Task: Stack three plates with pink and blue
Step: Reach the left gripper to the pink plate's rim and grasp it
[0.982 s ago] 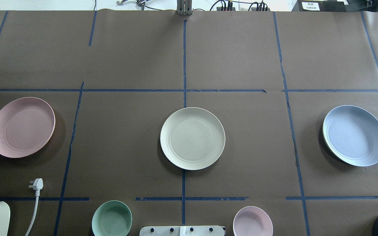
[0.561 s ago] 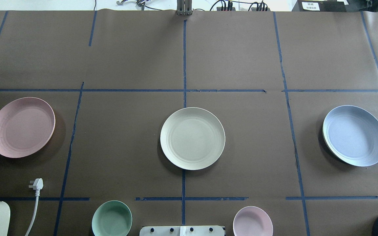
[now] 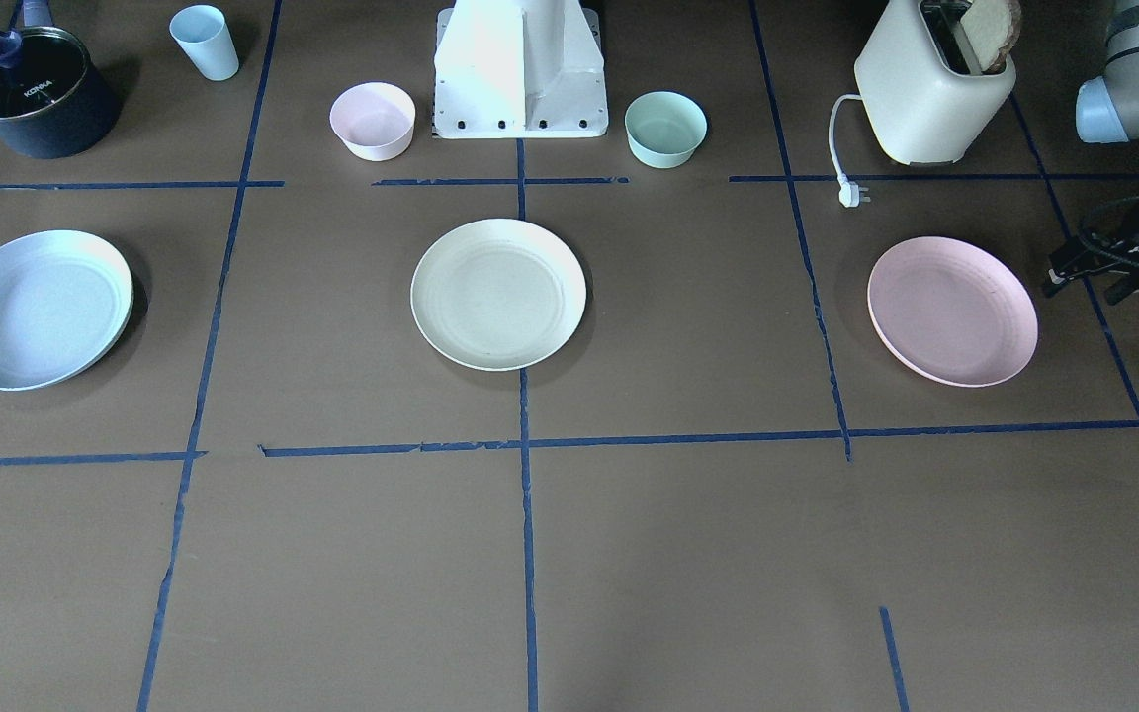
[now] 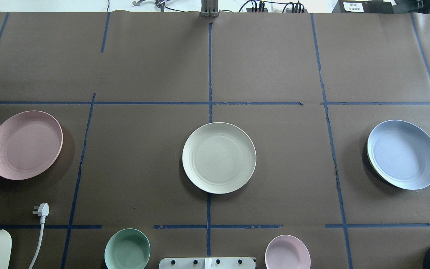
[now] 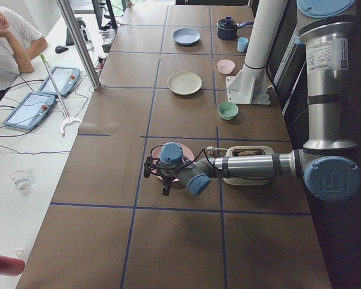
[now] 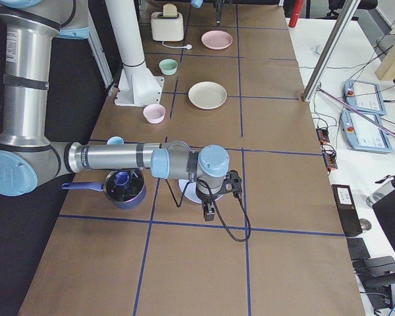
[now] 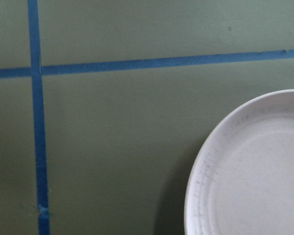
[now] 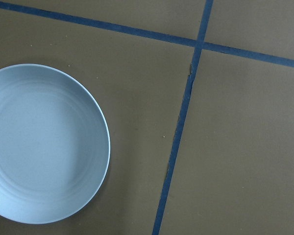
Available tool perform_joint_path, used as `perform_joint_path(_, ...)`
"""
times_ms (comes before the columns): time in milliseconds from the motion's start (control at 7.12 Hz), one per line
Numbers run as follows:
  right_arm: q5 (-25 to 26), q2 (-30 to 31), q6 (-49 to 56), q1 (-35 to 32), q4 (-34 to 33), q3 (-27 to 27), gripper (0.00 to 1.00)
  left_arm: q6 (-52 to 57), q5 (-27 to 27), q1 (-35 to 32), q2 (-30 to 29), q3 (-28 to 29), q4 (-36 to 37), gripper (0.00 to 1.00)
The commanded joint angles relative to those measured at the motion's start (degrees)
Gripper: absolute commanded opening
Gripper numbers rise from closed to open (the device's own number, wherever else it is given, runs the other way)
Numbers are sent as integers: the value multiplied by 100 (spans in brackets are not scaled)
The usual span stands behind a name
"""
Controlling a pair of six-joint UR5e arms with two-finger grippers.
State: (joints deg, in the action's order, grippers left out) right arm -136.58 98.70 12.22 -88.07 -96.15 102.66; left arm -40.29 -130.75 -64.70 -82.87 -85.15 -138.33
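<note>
Three plates lie apart in a row on the brown table. The pink plate (image 4: 24, 145) is on my left, the cream-white plate (image 4: 218, 157) in the middle, and the light blue plate (image 4: 403, 154) on my right. My left gripper (image 3: 1079, 290) hovers just outside the pink plate (image 3: 952, 310), fingers spread, open and empty. The left wrist view shows the pink plate's rim (image 7: 255, 171). My right gripper (image 6: 214, 204) hangs beside the blue plate (image 8: 41, 147); it is open.
Near the robot base (image 3: 520, 69) stand a mint-green bowl (image 3: 665, 127) and a small pink bowl (image 3: 373, 119). A toaster (image 3: 930, 94) with its loose plug (image 3: 851, 195) is behind the pink plate. A dark pot (image 3: 31, 94) and a pale blue cup (image 3: 205, 42) are behind the blue plate.
A small dark tip of my left gripper has come into the overhead view at its left edge, beside the pink plate. The plates have not moved.
</note>
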Motion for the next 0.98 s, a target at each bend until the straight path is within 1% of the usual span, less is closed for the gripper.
perform_joint_path(0, 0, 0, 0, 0, 0, -1, 100, -514, 111, 387, -36, 244, -238, 99)
perform_joint_path(281, 0, 0, 0, 0, 0, 8, 100, -541, 102, 467, -63, 262, -255, 98)
perform_joint_path(421, 0, 0, 0, 0, 0, 8, 100, -567, 50, 467, -71, 254, -247, 31)
perform_joint_path(561, 0, 0, 0, 0, 8, 8, 100, -585, 49, 467, -71, 219, -255, 7)
perform_joint_path(842, 0, 0, 0, 0, 0, 8, 100, -594, 49, 467, -63, 192, -256, 0)
